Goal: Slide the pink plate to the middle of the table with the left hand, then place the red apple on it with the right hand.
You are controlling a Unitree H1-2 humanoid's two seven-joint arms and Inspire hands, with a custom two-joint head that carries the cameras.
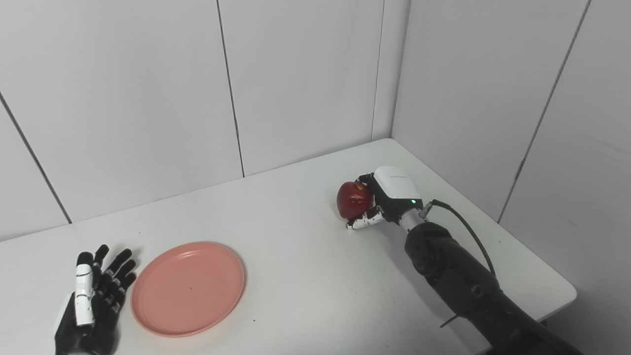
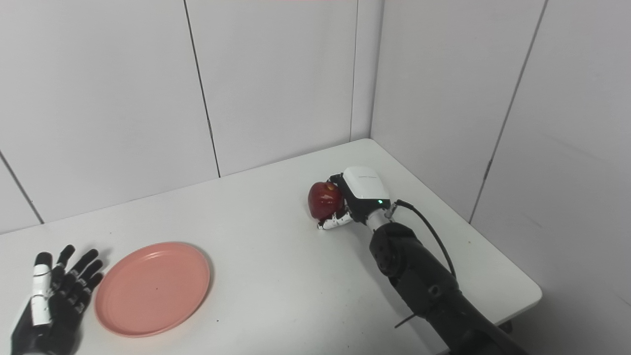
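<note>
A: Start at the right robot hand [image 1: 382,202]. What has it got?

B: Its fingers are curled around the red apple [image 1: 353,199], thumb underneath, so it looks to have a hold on the fruit. Whether the apple is lifted or resting on the tabletop [image 1: 305,276] I can't tell; it sits low, toward the far right corner.

A: And the left robot hand [image 1: 93,301]?

B: Flat, fingers spread, holding nothing. It lies just beside the left rim of the pink plate [image 1: 188,288], close but seemingly not touching.

A: So where's the plate?

B: On the near left part of the tabletop, left of centre. I'd judge the slide is either unfinished or stopped short of the true middle.

A: What's left, then?

B: As I read it, the grasp on the apple is made, but the apple is well apart from the plate. It has to be carried across to the left and set down on it. The plate is bare now
</note>
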